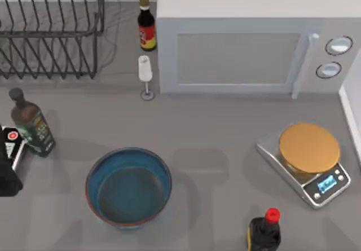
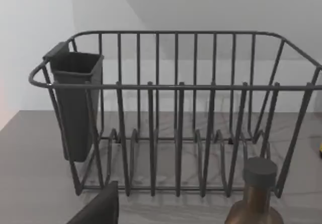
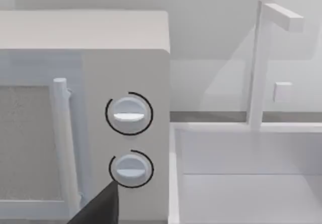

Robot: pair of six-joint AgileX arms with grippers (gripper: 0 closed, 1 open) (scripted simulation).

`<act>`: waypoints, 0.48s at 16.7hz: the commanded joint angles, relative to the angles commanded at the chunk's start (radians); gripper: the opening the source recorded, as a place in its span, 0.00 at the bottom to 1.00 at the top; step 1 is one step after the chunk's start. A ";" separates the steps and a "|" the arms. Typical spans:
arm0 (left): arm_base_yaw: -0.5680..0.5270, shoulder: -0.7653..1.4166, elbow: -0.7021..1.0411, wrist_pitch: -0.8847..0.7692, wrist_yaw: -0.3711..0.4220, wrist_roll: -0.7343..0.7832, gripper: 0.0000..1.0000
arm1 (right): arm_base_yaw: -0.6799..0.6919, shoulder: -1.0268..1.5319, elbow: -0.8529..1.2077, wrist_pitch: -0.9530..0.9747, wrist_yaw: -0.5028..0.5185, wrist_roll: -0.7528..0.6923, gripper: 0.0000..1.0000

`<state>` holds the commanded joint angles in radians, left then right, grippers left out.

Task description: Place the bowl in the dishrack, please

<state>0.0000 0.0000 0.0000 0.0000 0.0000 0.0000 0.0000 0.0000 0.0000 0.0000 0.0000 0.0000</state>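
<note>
The bowl, deep and blue inside with a thin reddish-brown rim, stands upright on the grey table at the front, left of centre, with nothing touching it. The dishrack, a dark wire rack with upright rods, stands in the back left corner; in the left wrist view the dishrack faces me with a dark cutlery holder hung on one end. A dark part of my left gripper sits at the table's left edge, left of the bowl and apart from it. A dark edge of my right gripper points toward the microwave's knobs.
A dark green bottle stands between my left gripper and the rack. A sauce bottle and a white stemmed cup stand right of the rack. The white microwave, golden-plated scale and red-capped bottle occupy the right.
</note>
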 joint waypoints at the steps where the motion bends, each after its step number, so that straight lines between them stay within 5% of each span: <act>1: 0.000 0.000 0.000 0.000 0.000 0.000 1.00 | 0.000 0.000 0.000 0.000 0.000 0.000 1.00; 8: -0.115 0.221 0.217 -0.173 0.001 -0.115 1.00 | 0.000 0.000 0.000 0.000 0.000 0.000 1.00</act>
<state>-0.1149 0.2214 0.2167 -0.1729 0.0010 -0.1153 0.0000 0.0000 0.0000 0.0000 0.0000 0.0000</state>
